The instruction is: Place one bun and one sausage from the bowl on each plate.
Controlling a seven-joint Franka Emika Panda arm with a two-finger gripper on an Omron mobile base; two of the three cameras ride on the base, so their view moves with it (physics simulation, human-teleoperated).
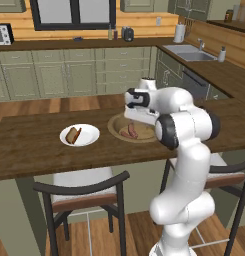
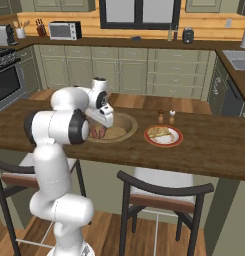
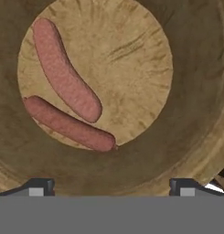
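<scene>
I have the hand poised straight above the wooden bowl point(image 3: 195, 91), looking down into it, and the gripper point(image 3: 111, 188) stands released with its jaws spread wide, nothing between them; the two dark fingertips point(image 3: 38, 186) sit far apart at the six o'clock edge of the hand view. Two sausages lie on the bowl's pale floor toward nine o'clock: the paler sausage point(image 3: 65, 73) runs from eleven o'clock down toward the centre, and the darker sausage point(image 3: 67, 124) lies just below it, angled toward six o'clock, the pair close at their lower ends. From the left base view, the bowl point(image 1: 115, 131) rests on the dark wooden counter point(image 1: 24, 145), and the plain white plate point(image 1: 90, 136) carrying a bun point(image 1: 73, 135) sits at its nine o'clock. From the right base view, the red-rimmed plate point(image 2: 177, 141) with a bun point(image 2: 159, 132) sits at the bowl's three o'clock, with two small shakers point(image 2: 166, 117) just behind it.
</scene>
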